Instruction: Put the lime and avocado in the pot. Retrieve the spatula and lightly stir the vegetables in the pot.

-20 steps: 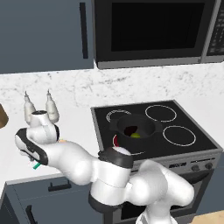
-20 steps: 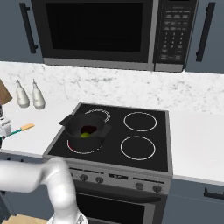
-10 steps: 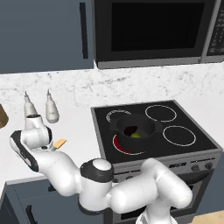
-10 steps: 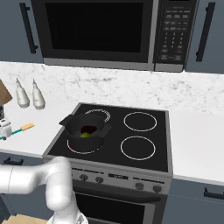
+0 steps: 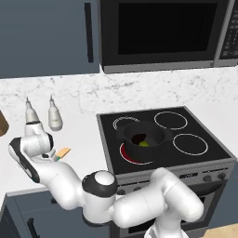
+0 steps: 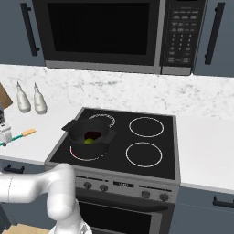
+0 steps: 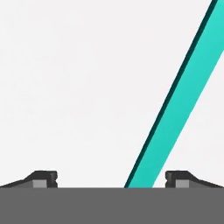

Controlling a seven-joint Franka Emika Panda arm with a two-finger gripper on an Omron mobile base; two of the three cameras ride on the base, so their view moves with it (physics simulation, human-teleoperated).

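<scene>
The jaws are wide apart, low over the white surface point(image 7: 65, 87). The spatula point(image 7: 183, 96) lies between them. The lime point(image 6: 89, 140) sits in the pot point(image 6: 106, 135).

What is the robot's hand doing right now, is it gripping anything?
Gripper: open, holding nothing yet. Its fingers stand wide apart on either side of the teal spatula handle, which lies on the counter.

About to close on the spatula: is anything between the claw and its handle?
Nothing visible. In the hand view the spatula handle's teal bar runs between the open claw tips over bare counter, nearer the right-hand tip.
</scene>
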